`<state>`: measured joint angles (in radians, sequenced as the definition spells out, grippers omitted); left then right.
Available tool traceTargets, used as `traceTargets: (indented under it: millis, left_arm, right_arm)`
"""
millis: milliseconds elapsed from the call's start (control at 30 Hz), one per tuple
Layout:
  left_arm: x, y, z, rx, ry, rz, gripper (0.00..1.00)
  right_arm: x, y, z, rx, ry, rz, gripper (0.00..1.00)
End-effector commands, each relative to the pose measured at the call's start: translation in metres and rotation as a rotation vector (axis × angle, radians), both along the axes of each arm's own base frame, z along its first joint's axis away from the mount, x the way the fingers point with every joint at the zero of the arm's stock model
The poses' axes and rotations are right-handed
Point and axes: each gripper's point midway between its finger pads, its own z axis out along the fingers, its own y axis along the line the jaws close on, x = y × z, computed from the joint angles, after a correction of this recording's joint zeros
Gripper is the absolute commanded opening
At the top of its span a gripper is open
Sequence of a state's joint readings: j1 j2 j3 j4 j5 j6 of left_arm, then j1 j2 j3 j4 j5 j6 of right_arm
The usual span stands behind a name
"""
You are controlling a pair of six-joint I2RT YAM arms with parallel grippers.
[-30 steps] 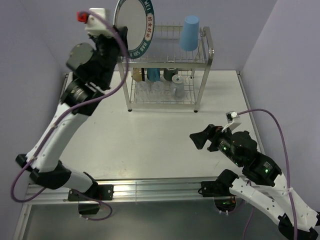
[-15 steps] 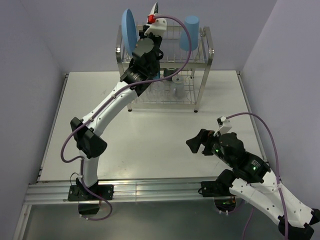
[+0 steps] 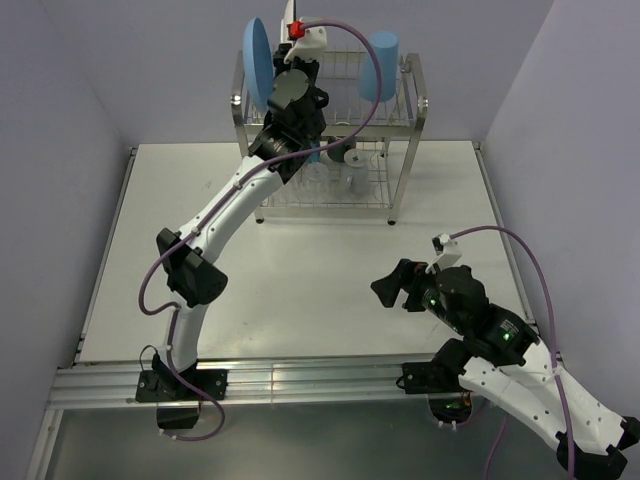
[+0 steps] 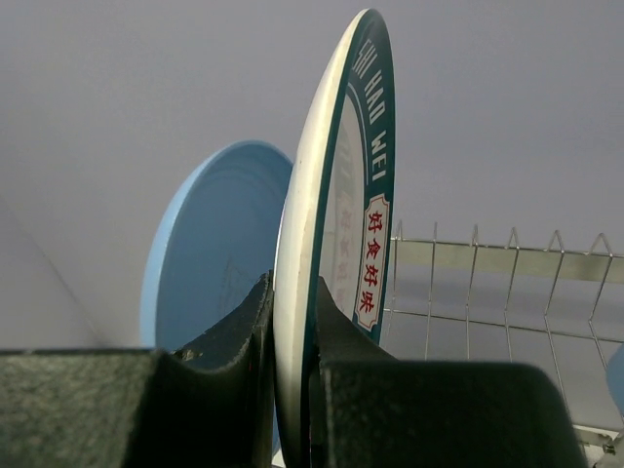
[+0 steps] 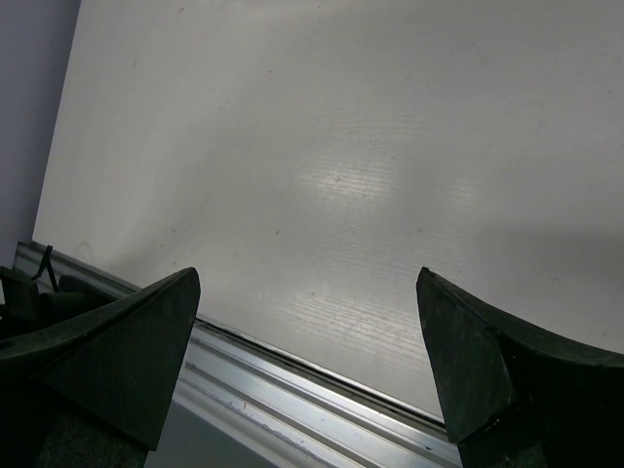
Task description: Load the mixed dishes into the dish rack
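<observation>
Dark green is ringing the white plate (image 4: 336,244), and on that rim the white capitals "HAO WEI" are reading clearly in the left wrist view (the letters before them are too foreshortened to make out). Below them a small white panel is carrying red Chinese characters, apparently 好食好味. The left pincer (image 4: 291,322) is gripping this plate by its lower edge, one black finger pressing each face, and is holding it upright on edge. The blue plate (image 4: 210,253) is standing just beside it, also on edge, with the thin wires of the dish rack (image 4: 487,292) running off to the other side.

The overhead camera is showing none of that lettering: there the white plate is appearing only as a thin pale sliver at the frame's top. It is showing instead that the left arm is reaching high over the rack's upper tier, where the blue plate (image 3: 257,62) is sitting at the left end and a blue tumbler (image 3: 383,65) is standing upside down at the right. Whether the white plate is touching the prongs cannot be told. Cups and glasses (image 3: 345,178) are crowding the lower tier.

The right pincer (image 3: 385,285) is hanging spread wide and holding nothing, well apart from the rack, above the bare white worktop (image 3: 300,260).
</observation>
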<state>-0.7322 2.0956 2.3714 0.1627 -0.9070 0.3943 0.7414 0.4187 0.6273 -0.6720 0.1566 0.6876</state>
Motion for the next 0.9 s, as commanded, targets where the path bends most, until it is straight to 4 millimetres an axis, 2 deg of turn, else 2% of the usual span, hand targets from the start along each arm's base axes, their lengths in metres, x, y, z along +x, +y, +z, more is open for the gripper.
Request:
traceTargets:
  millis: [0,733,833,867]
  left_arm:
    - [-0.004,0.008,0.020,-0.116,-0.074,0.003,0.00]
    - [0.037,0.001,-0.043,-0.091,0.037,-0.006,0.00]
    - [0.039,0.000,-0.049,-0.087,0.046,-0.003,0.14]
    - [0.039,0.000,-0.049,-0.089,0.045,-0.005,0.27]
  right_arm:
    - [0.005,0.001,0.013,0.041,-0.045,-0.015,1.00]
    - [0.006,-0.001,0.009,0.035,-0.055,-0.022,1.00]
    - [0.006,-0.001,0.008,0.033,-0.051,-0.023,1.00]
    - [0.006,-0.001,0.008,0.034,-0.052,-0.023,1.00]
